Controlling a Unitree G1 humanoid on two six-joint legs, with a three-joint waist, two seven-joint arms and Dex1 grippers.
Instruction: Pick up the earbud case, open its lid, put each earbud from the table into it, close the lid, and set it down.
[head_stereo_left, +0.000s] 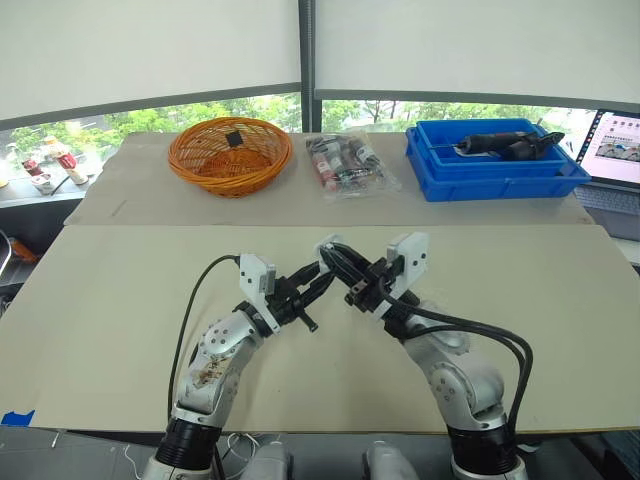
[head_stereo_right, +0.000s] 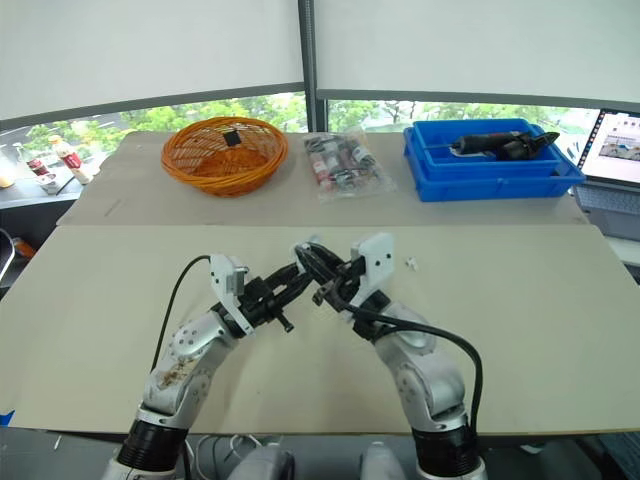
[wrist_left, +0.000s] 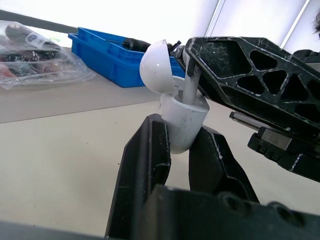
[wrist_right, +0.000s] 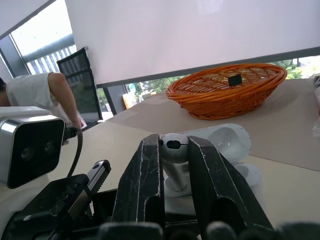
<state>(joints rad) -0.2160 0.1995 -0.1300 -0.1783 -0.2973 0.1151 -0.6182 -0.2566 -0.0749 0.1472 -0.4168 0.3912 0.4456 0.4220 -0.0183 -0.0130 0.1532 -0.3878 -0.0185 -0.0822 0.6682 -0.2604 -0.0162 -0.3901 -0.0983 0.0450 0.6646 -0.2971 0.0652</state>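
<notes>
White earbud case (wrist_left: 182, 122) is gripped low on its body by the left end effector (wrist_left: 181, 131), fingers clamped on it, held up over the desk (head_stereo_left: 120, 300) with the lid (wrist_left: 157, 65) hinged open. Right end effector (wrist_right: 174, 141) is pinched on an earbud (wrist_left: 190, 85), stem pointing down at the case mouth and looking partly in.

Step in hand, as I judge it: seating the first earbud.
- Keep the case steady and upright.
- Line the stem up with its socket and push straight along the socket axis, no twist.
- Let go only once the bud sits flush.
- Back the right fingers out without knocking the lid.

Risk: side load could pivot the case in the left grip or tip the bud out.

A small white piece (head_stereo_right: 411, 263), likely the second earbud, lies on the desk just beyond the right arm and has yet to be picked.

Writing: none readable on case or bud. The black tag in the orange basket (head_stereo_left: 229, 152) and the laptop screen (head_stereo_left: 617, 147) are too small to read.
</notes>
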